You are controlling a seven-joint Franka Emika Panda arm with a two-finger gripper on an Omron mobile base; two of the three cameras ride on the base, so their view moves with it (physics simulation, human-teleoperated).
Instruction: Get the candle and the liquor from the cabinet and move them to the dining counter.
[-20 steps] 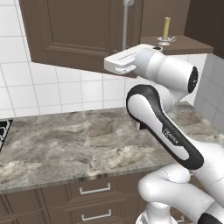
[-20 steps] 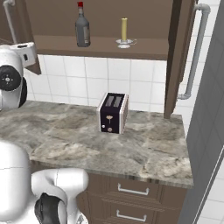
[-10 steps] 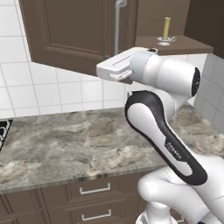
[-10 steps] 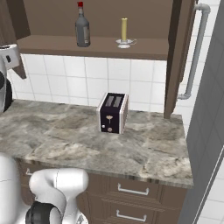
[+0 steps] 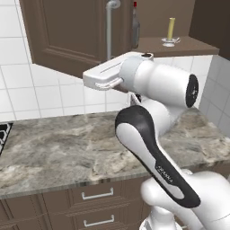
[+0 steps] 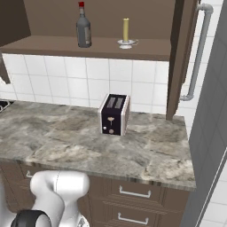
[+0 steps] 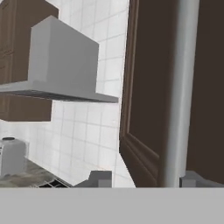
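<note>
The cabinet (image 6: 88, 46) stands open. On its shelf the dark liquor (image 6: 83, 26) bottle with a red cap stands left of the pale candle (image 6: 126, 32) in its white holder; both also appear as liquor (image 5: 134, 26) and candle (image 5: 170, 30). My gripper (image 7: 146, 178) is at the left door (image 5: 67, 40). The door's silver bar handle (image 7: 183, 87) runs between the fingertips, close to the right one, with a gap on the left. The jaws look open around it. My white hand (image 5: 101, 76) sits below the handle (image 5: 109, 31). The dining counter is out of view.
A dark toaster (image 6: 114, 114) stands on the marble worktop (image 6: 66, 142) under the shelf. The right cabinet door (image 6: 179, 57) hangs open with its long handle (image 6: 197, 53). A grey range hood (image 7: 61, 65) and the cooktop edge (image 5: 3, 134) lie to the left.
My hand has swung left with the left door's handle, so the door stands wider open. The hand has left the right base view. Bottle and candle have not moved.
</note>
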